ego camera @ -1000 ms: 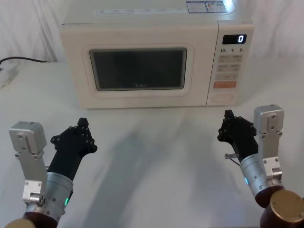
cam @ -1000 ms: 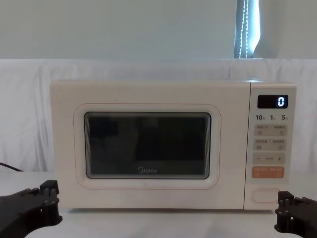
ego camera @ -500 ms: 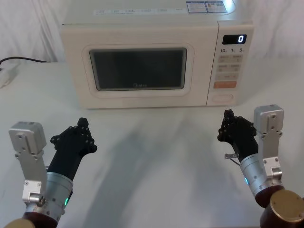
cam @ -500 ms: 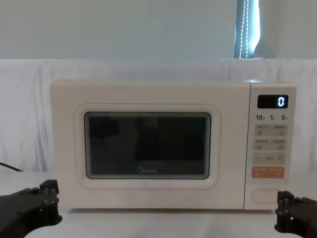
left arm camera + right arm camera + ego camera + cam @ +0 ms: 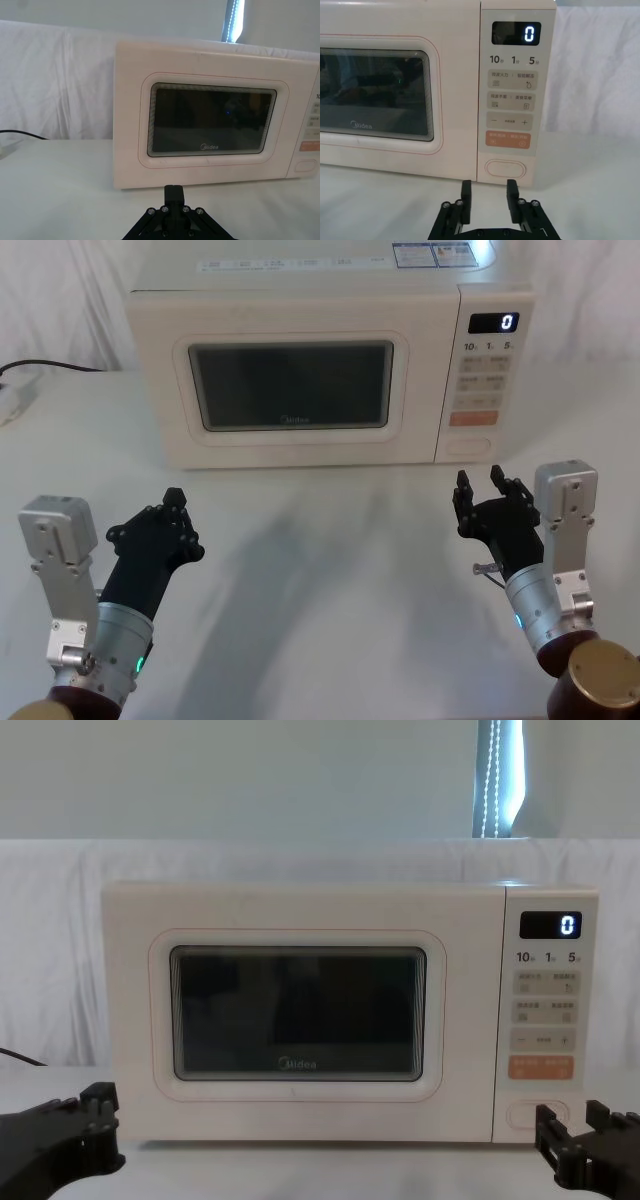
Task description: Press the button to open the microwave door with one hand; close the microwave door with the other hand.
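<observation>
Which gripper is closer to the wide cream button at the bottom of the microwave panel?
Right. The right gripper hovers just in front of and below the button, fingers apart. The left gripper sits far off toward the microwave door's left end.

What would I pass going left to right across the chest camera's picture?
Black left gripper with shut fingers → large cream microwave door with dark window → wide cream pill-shaped button → black right gripper, fingers open.
</observation>
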Controlling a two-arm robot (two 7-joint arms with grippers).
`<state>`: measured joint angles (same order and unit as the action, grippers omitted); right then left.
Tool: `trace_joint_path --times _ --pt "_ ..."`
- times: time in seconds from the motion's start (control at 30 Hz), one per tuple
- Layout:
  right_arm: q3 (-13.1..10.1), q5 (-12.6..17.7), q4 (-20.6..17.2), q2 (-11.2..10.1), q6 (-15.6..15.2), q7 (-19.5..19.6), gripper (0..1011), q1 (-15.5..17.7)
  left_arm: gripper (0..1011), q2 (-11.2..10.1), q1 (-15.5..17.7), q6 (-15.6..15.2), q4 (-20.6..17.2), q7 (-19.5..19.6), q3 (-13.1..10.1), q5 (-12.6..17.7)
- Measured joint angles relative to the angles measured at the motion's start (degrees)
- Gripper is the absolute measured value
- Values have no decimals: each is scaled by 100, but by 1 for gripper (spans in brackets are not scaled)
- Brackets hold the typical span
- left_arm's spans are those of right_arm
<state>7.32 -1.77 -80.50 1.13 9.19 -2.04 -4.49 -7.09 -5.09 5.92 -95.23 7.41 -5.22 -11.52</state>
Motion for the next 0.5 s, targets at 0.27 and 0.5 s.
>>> trace_joint_path --times 0.27,0.5 --pt "0 0 0 0 0 0 688 0 48 0 0 -1 0 0 0 0" --pt "0 0 0 0 0 0 892 0 217 0 0 -1 0 0 0 0"
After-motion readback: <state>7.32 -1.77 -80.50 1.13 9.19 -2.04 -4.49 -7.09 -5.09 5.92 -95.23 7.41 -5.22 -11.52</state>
